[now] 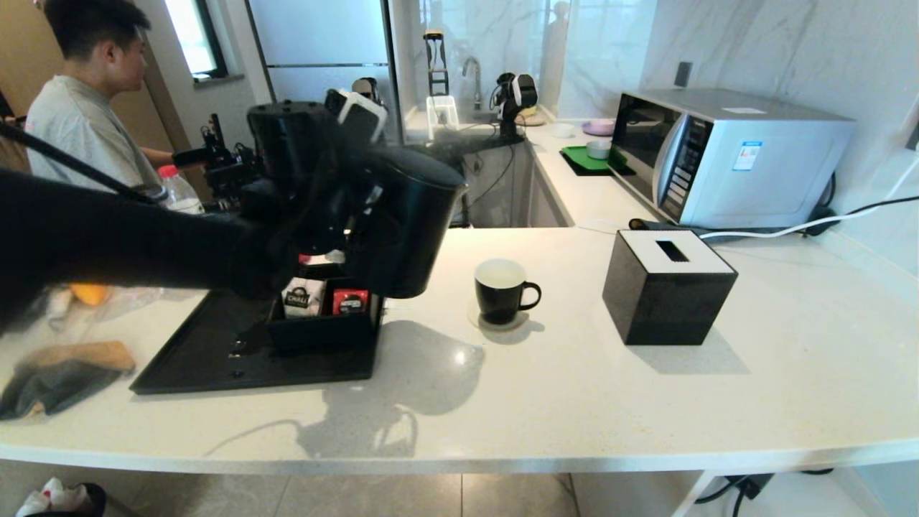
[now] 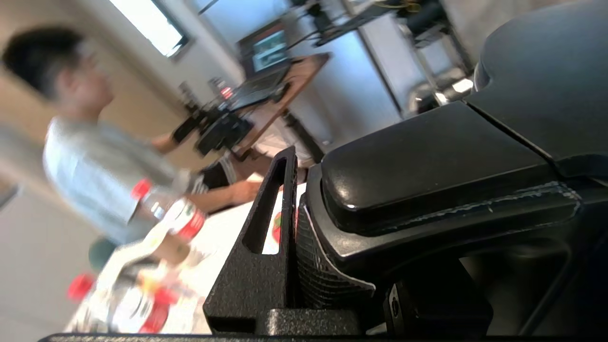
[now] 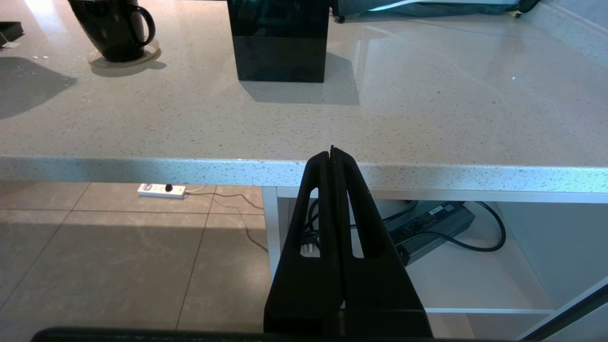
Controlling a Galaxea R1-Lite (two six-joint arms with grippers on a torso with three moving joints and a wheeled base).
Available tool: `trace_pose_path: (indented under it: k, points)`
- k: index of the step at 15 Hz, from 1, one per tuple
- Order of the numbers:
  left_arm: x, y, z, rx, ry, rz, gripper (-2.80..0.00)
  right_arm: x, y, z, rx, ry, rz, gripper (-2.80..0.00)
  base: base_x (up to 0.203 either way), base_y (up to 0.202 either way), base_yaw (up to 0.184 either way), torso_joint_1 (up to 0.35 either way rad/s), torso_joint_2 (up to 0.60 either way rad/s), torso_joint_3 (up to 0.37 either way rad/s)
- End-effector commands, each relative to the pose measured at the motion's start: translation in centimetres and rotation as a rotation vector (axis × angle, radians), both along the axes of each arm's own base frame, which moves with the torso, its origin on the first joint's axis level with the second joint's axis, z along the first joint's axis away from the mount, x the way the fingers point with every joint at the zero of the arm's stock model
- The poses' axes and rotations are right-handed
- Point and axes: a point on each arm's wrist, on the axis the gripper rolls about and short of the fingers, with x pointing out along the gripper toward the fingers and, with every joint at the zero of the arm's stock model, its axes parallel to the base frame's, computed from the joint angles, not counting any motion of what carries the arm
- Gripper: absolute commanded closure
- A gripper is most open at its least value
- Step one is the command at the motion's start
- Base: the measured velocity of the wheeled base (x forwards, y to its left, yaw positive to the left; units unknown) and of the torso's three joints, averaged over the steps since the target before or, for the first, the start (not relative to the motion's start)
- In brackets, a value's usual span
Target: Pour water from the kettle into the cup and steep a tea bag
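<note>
The large matte black kettle (image 1: 413, 219) hangs in the air above the right end of the black tray (image 1: 208, 359), just left of the cup. My left gripper (image 1: 337, 215) is shut on the kettle's handle (image 2: 427, 161), with one finger (image 2: 266, 228) pressed against its side. The small black cup (image 1: 500, 291) with a white inside stands on a round coaster, handle to the right; it also shows in the right wrist view as the cup (image 3: 114, 28). My right gripper (image 3: 332, 154) is parked shut below the counter's front edge, holding nothing. The tea bag is in the black box on the tray.
A black box on the tray holds a white CHALI sachet (image 1: 301, 298) and a red sachet (image 1: 350, 301). A black tissue box (image 1: 664, 287) stands right of the cup, a microwave (image 1: 725, 154) behind it. A cloth (image 1: 57, 373) lies far left. A person (image 1: 86, 108) sits beyond.
</note>
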Motion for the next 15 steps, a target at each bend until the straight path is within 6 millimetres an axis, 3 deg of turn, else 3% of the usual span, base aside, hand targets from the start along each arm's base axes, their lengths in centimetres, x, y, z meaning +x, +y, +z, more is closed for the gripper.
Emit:
trace_pose_path:
  k: [1, 8, 11, 15]
  points:
    - [-1.8, 2.2, 1.9, -0.043, -0.052, 0.053, 0.0, 0.0, 0.0, 0.0, -0.001, 0.001, 0.001, 0.0, 0.0, 0.0, 0.0, 0.0, 0.0, 0.0]
    - [-7.3, 11.7, 5.3, -0.167, -0.187, 0.29, 0.0, 0.0, 0.0, 0.0, 0.0, 0.001, 0.001, 0.0, 0.0, 0.0, 0.0, 0.0, 0.0, 0.0]
    - [-10.2, 15.8, 5.1, -0.199, -0.212, 0.416, 0.0, 0.0, 0.0, 0.0, 0.0, 0.001, 0.0, 0.0, 0.0, 0.0, 0.0, 0.0, 0.0, 0.0]
    - [-13.5, 19.4, 3.8, -0.238, -0.221, 0.516, 0.0, 0.0, 0.0, 0.0, -0.001, 0.001, 0.001, 0.0, 0.0, 0.0, 0.0, 0.0, 0.0, 0.0]
